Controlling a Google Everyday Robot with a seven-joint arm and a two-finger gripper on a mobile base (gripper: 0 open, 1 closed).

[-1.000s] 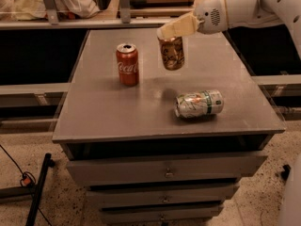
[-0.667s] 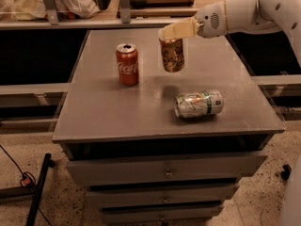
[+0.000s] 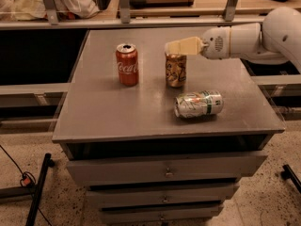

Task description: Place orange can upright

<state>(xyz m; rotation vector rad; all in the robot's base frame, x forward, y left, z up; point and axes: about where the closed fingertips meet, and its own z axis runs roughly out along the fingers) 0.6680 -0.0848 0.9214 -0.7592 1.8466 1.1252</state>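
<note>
Standing upright on the grey tabletop (image 3: 117, 112), the coppery-orange swirled soda can (image 3: 176, 73) sat at six o'clock under the cream gripper (image 3: 183, 46) — axis vertical — claw pinching or free, couldn't tell.

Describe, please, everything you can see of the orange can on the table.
The orange can is a soda can, coppery orange-tan with pale swirls and dark markings, seemingly metal. It stands upright on the grey table, beside the red Coca-Cola can and behind the green-and-white can lying on its side. The gripper sits at its top, hiding the lid.
</note>
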